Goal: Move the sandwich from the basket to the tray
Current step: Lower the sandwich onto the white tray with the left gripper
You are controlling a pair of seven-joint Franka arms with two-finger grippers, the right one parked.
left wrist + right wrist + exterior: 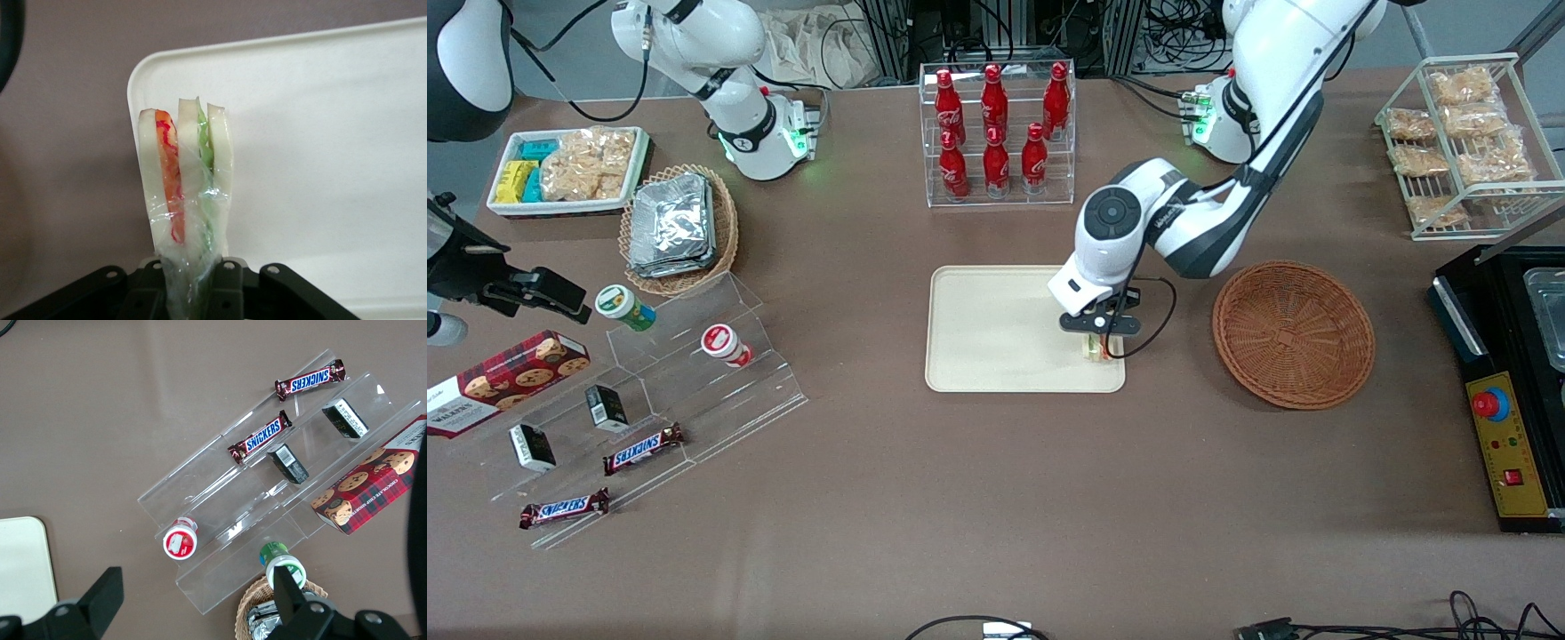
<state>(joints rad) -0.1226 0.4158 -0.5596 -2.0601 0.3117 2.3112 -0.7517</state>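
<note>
My left gripper (pixel 1100 342) is shut on the sandwich (pixel 1096 348), a clear-wrapped wedge of pale bread with red, orange and green filling. In the left wrist view the sandwich (pixel 187 193) stands on edge between the black fingers (pixel 230 287), over a corner of the tray (pixel 333 153). The cream-beige tray (pixel 987 329) lies mid-table, and the gripper holds the sandwich low over its corner nearest the basket. The round brown wicker basket (pixel 1293 333) sits beside the tray toward the working arm's end and has nothing in it.
A clear rack of red cola bottles (pixel 996 133) stands farther from the front camera than the tray. A wire rack of snack bags (pixel 1463 142) and a black machine (pixel 1507 391) are at the working arm's end. A foil-packet basket (pixel 679 227), white bin (pixel 569 169) and clear tiered stand (pixel 640 400) lie toward the parked arm's end.
</note>
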